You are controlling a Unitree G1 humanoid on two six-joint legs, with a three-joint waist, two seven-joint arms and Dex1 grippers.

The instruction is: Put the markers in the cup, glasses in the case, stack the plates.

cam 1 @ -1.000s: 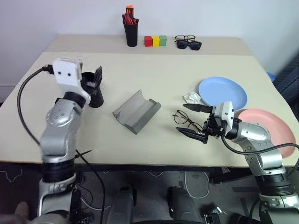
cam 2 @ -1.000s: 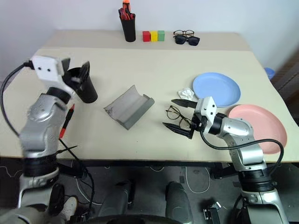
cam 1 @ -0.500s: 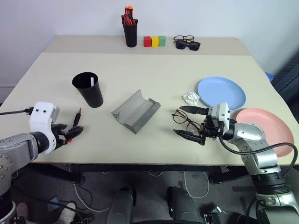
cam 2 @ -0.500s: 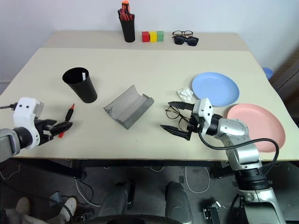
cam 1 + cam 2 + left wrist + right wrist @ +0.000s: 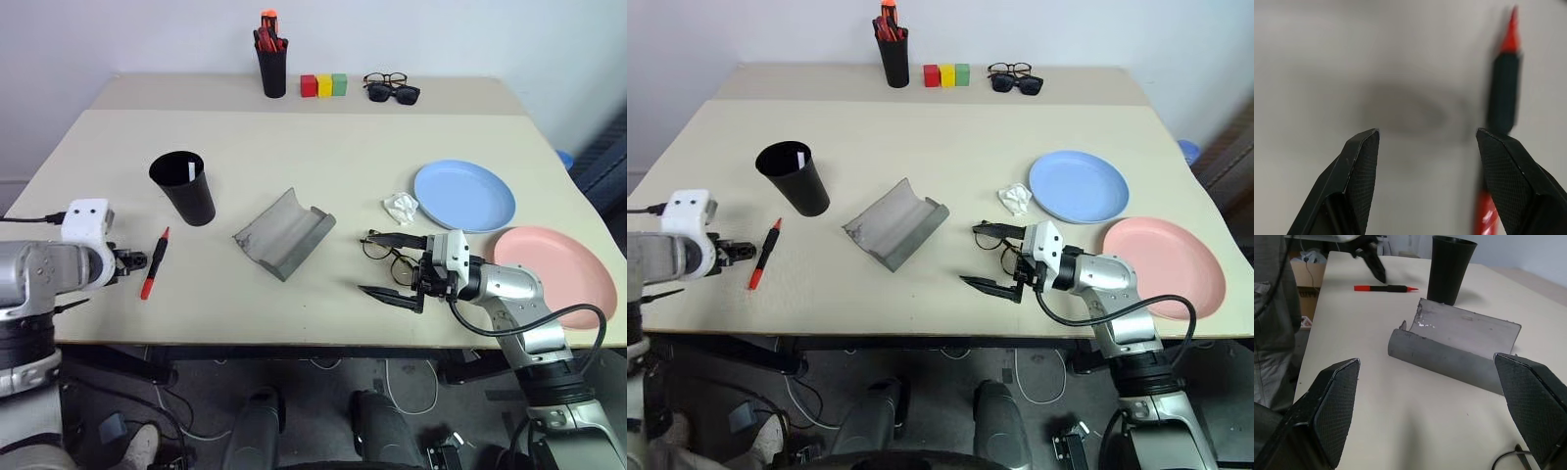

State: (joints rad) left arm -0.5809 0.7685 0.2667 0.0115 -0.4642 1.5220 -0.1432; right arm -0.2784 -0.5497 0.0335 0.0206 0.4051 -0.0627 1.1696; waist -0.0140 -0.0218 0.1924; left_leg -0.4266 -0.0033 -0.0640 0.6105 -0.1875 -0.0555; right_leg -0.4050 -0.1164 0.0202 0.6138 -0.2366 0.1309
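Though wide apart and empty, left end effector (image 5: 132, 260) beside red marker (image 5: 154, 263), right end effector (image 5: 392, 265) above glasses (image 5: 384, 252), both seemingly poised for pickup.

Bench (image 5: 323, 147): cup (image 5: 183, 187) stands at left, one marker (image 5: 155, 262) lying just in front of it. The case (image 5: 285, 233) lies open at centre. The glasses (image 5: 384, 252) rest right of the case, with two plates (image 5: 464, 195) further right, side by side, unstacked. A pen holder (image 5: 273, 61) stands at the rear edge.
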